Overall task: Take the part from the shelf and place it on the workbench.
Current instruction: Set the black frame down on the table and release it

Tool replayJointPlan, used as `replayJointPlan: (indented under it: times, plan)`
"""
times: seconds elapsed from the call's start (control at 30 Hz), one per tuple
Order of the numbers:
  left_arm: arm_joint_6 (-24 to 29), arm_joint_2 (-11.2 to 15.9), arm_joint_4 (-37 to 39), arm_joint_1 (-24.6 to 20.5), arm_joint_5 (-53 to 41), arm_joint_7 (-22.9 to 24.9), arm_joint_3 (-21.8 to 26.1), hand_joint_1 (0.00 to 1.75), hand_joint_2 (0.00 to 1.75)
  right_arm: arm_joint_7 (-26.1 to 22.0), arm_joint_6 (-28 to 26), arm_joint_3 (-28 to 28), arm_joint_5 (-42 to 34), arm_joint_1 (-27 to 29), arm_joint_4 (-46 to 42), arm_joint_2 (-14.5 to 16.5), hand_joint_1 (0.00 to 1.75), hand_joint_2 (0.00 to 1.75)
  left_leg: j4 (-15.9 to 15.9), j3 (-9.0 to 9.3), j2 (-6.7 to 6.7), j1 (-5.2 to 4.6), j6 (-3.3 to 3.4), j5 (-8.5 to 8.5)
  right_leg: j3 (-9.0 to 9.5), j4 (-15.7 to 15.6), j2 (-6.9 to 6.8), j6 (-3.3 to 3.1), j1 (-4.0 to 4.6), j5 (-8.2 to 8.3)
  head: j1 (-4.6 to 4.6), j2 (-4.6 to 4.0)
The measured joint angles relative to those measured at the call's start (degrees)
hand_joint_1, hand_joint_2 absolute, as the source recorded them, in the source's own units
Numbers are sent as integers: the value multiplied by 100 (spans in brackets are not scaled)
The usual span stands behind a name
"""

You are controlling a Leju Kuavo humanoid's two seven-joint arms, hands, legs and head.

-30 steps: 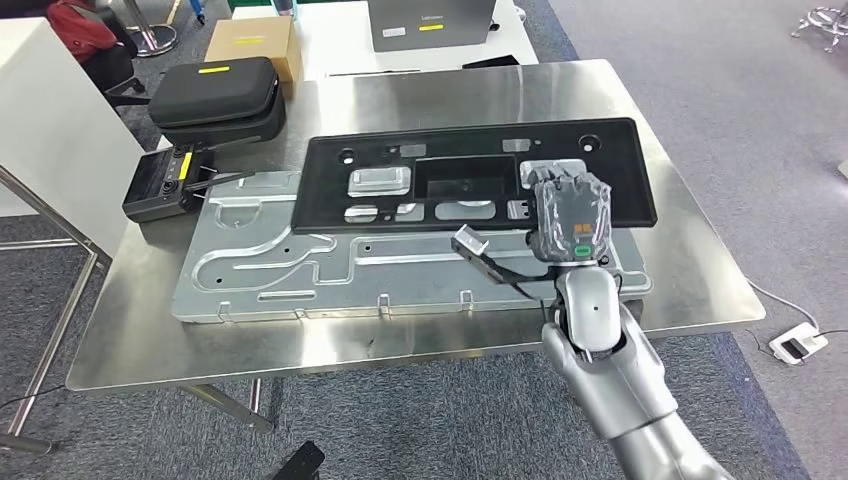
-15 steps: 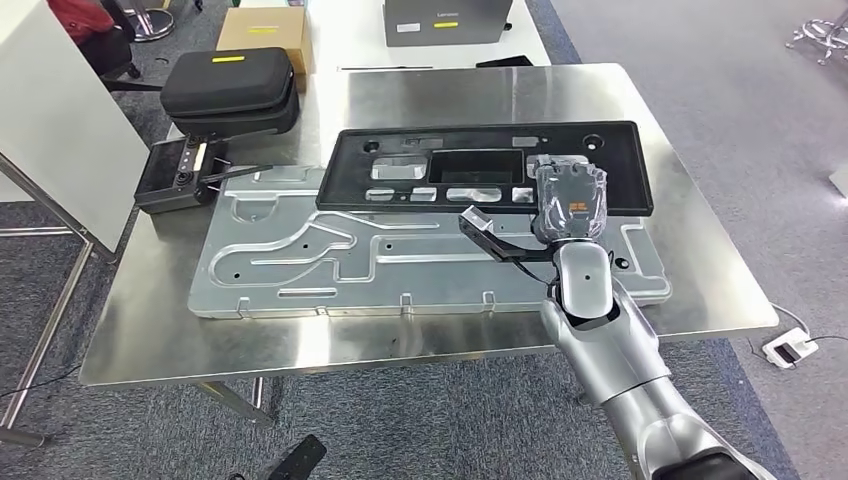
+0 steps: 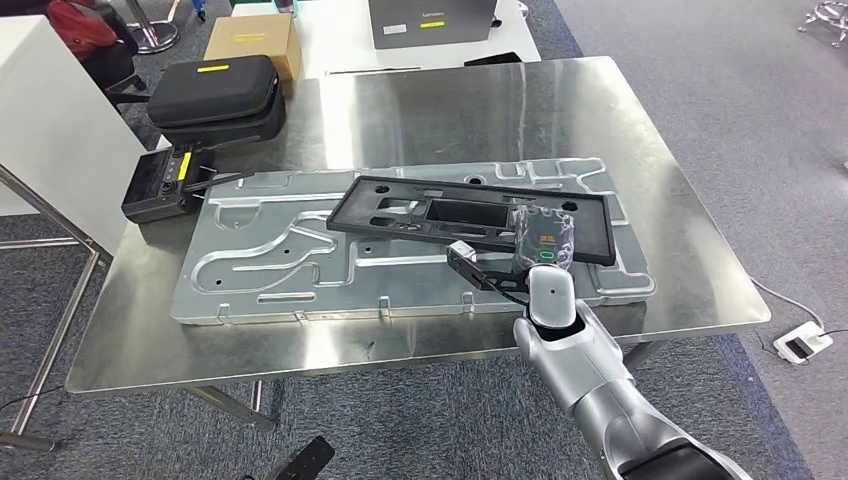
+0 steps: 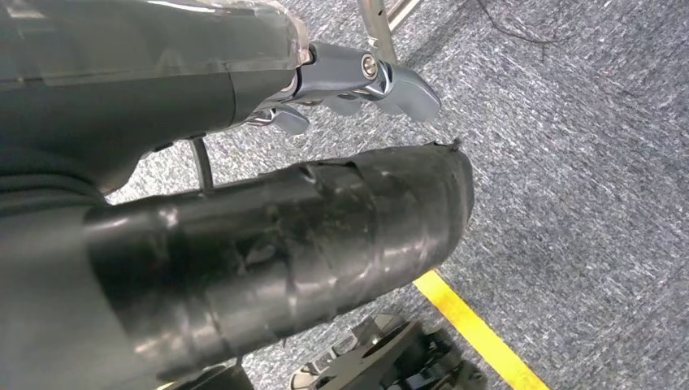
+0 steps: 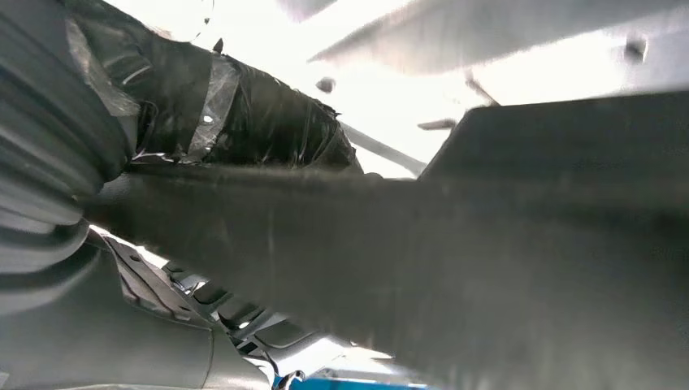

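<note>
The steel tabletop (image 3: 420, 100) carries a wide embossed metal plate (image 3: 250, 265), and over that plate the black plastic part (image 3: 400, 205) hangs tilted, probably because it is being lowered from one end. The right hand (image 3: 543, 238) grips the part's near right edge, fingers closed around it, while the left hand (image 4: 244, 252) hangs by the floor, its fingers too unclear to judge.
</note>
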Motion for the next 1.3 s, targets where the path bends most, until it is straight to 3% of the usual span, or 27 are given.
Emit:
replayJointPlan:
  times: [0.07, 0.13, 0.27, 0.3, 0.33, 0.4, 0.43, 0.47, 0.5, 0.53, 0.57, 0.63, 0.73, 0.8, 0.83, 0.93, 0.97, 1.0, 1.03, 1.1, 1.13, 1.17, 1.3]
  plan:
    - [1, 3, 0, -4, 1, 2, -1, 0, 0, -20, 22, 0, -14, 3, 65, 29, 161, 175, -745, 336, 6, 1, 31, 405, 20, 15, 22, 16, 0, -21, 1, -1]
    - [4, 5, 0, -11, 9, 7, -2, 0, 0, -56, 81, 0, -44, 3, 119, 55, 161, 175, -1385, 643, 8, -16, 75, 611, 17, 34, 48, 61, 19, -35, 2, 0]
    - [10, 9, 0, -3, 34, 10, -9, 0, 0, -66, 100, 0, -110, 96, 243, 88, 148, 175, -1573, 742, 29, -13, 166, 637, 0, 29, 85, 175, 35, -36, 4, 1]
    - [11, 10, 0, -7, 34, 10, -12, 0, 0, -66, 91, 0, -117, 118, 269, 93, 122, 175, -1606, 762, 51, 2, 201, 655, -45, 125, 79, 204, 34, -112, 7, 1]
    - [13, 9, 0, -13, 35, 9, -16, 0, 0, -69, 85, 0, -120, 136, 294, 99, 82, 175, -1637, 779, 78, 18, 229, 672, -148, 344, 68, 231, 31, -251, 10, 1]
    - [13, 9, 0, -22, 41, 9, -26, 0, 0, -89, 81, 0, -125, 177, 338, 117, 13, 175, -1645, 778, 123, 17, 251, 680, -483, 1074, 45, 279, 5, -621, 13, 1]
    - [14, 9, 0, -24, 46, 9, -31, 0, 0, -105, 71, 0, -130, 212, 360, 126, 0, 131, -1643, 776, 138, 19, 251, 680, -640, 1422, 39, 301, -13, -745, 12, 1]
    - [15, 9, 0, -23, 52, 9, -34, 0, 0, -121, 32, 0, -136, 248, 379, 132, 0, 87, -1638, 775, 144, 23, 249, 679, -714, 1599, 34, 320, -34, -766, 12, 0]
    - [19, 9, 0, -21, 64, 9, -37, 0, 0, -136, -39, 0, -140, 274, 395, 136, 0, 44, -1627, 775, 143, 32, 242, 676, -676, 1553, 27, 338, -58, -678, 13, 0]
    - [26, 8, 0, -20, 79, 9, -40, 0, 0, -148, -135, 0, -145, 291, 405, 138, 0, 0, -1608, 776, 136, 46, 227, 667, -527, 1287, 20, 354, -83, -507, 12, 0]
    - [34, 8, 0, -18, 96, 9, -42, 0, 0, -157, -251, 0, -146, 300, 408, 138, 0, 0, -1579, 773, 126, 58, 202, 652, -313, 882, 17, 370, -108, -328, 13, 0]
    - [61, 9, 0, -17, 141, 7, -44, 0, 0, -180, -499, 0, -153, 334, 382, 142, 0, 0, -1507, 747, 101, 53, 130, 618, 22, 252, 26, 358, -109, -155, 9, 0]
    - [105, 10, 0, 11, 212, 1, -44, 0, 0, -259, -792, 0, -200, 475, 194, 131, 0, 0, -1502, 737, 77, 56, 22, 624, 88, 111, 34, 234, -71, -160, -2, -1]
    - [144, 10, 0, 40, 268, -2, -44, 0, 0, -332, -914, 0, -254, 609, -59, 109, 0, 0, -1405, 693, 75, 79, -33, 532, 88, 89, 25, 143, -72, -136, -3, -1]
    - [166, 10, 0, 52, 296, -4, -44, 0, 0, -365, -973, 0, -280, 684, -223, 90, 0, 0, -1207, 608, 75, 83, -49, 392, 89, 76, 18, 106, -78, -124, -3, -1]
    - [230, 17, 0, 94, 386, -15, -44, 0, 0, -474, -1134, 0, -298, 975, -853, -31, 0, 0, -154, 155, 77, 84, -69, -141, 87, 72, -4, 51, -49, -126, -3, 0]
    - [251, 21, 0, 118, 417, -20, -43, 0, 0, -518, -1159, 0, -274, 1099, -1109, -92, 0, 0, 69, 60, 77, 82, -65, -194, 90, 73, -9, 43, -34, -132, -3, 0]
    - [270, 25, 0, 143, 445, -25, -42, 0, 0, -561, -1168, 0, -237, 1231, -1386, -159, 0, 0, 68, 66, 77, 78, -49, -127, 96, 75, -12, 36, -20, -138, -3, 0]
    - [288, 32, 0, 165, 468, -31, -40, 0, 0, -593, -1167, 0, -198, 1352, -1662, -225, 0, 0, -142, 172, 77, 72, -22, 32, 106, 76, -9, 33, -10, -146, -4, 0]
    - [311, 51, 0, 186, 499, -42, -37, 0, 0, -620, -1162, 0, -137, 1530, -2141, -331, 0, 0, -917, 557, 76, 38, 62, 402, 124, 77, 1, 44, 5, -164, -3, 0]
    - [317, 61, 0, 187, 510, -46, -36, 0, 0, -620, -1159, 0, -122, 1584, -2315, -371, 0, 0, -1226, 705, 75, 17, 96, 495, 123, 81, 6, 60, 12, -169, -4, 0]
    - [321, 68, 0, 188, 520, -49, -35, 0, 0, -621, -1157, 0, -110, 1635, -2464, -408, 0, 0, -1408, 788, 74, -3, 118, 524, 117, 81, 7, 84, 14, -169, -3, 1]
    - [338, 72, 0, 209, 556, -67, -21, 0, 0, -682, -1105, 0, -35, 1803, -2916, -560, 0, 0, -1559, 841, 65, 9, 186, 542, 101, 105, -5, 213, 7, -213, 0, 1]
